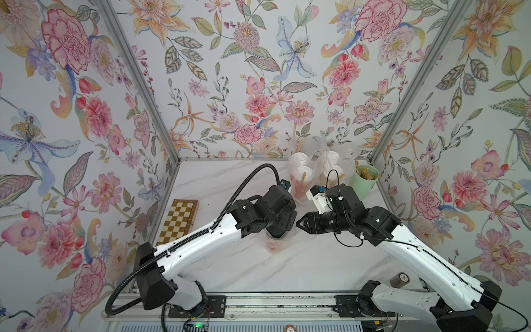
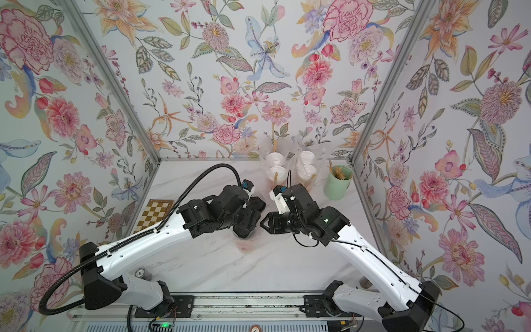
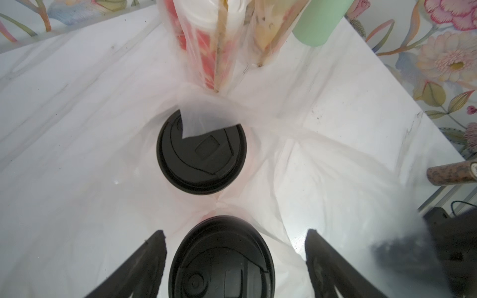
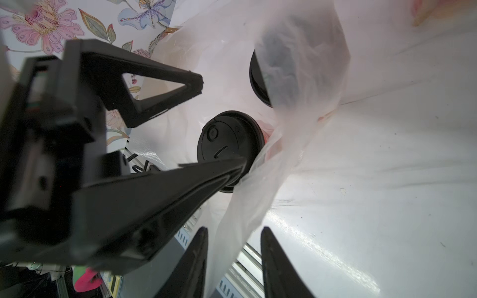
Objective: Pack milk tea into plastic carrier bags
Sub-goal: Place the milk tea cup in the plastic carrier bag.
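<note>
left pincer (image 3: 235, 231): released, straddled black-lidded paper cup (image 3: 222, 260) | right pincer (image 4: 235, 228): released, flanked crinkly transparent plastic bag (image 4: 247, 196)

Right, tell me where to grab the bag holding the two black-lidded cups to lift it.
Take the handle strip rising from the bag beside the black lids, pinching across the thin film from the side. It stands above them, and the open right gripper straddles it; the bag's walls below look too slack to lift by.
</note>
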Controlling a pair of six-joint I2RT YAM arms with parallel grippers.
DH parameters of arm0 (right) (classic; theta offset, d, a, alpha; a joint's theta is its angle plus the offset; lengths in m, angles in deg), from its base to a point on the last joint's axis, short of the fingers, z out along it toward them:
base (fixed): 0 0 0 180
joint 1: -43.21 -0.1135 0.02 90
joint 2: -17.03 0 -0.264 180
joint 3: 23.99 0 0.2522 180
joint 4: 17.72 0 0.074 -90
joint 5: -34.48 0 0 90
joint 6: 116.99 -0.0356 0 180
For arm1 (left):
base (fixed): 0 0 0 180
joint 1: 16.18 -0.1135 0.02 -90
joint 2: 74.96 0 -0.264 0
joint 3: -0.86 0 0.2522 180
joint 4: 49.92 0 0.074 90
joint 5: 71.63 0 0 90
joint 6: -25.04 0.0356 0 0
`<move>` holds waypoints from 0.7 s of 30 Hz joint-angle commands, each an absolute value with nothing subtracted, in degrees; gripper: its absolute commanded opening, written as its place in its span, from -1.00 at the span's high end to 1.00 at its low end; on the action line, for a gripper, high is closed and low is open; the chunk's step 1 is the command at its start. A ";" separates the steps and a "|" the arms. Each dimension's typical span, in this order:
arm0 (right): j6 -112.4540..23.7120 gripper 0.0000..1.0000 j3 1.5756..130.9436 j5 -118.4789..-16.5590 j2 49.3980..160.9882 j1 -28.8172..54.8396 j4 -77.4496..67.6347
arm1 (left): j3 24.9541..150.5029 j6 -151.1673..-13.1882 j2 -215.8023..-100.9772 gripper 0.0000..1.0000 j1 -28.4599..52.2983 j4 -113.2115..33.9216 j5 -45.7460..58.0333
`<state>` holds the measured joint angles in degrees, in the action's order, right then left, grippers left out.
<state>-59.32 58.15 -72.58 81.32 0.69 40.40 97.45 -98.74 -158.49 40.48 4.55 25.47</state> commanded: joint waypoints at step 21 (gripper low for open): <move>-52.56 0.13 66.23 -72.06 88.86 9.07 42.54 | 91.78 -89.79 -152.90 -0.04 25.77 6.85 14.41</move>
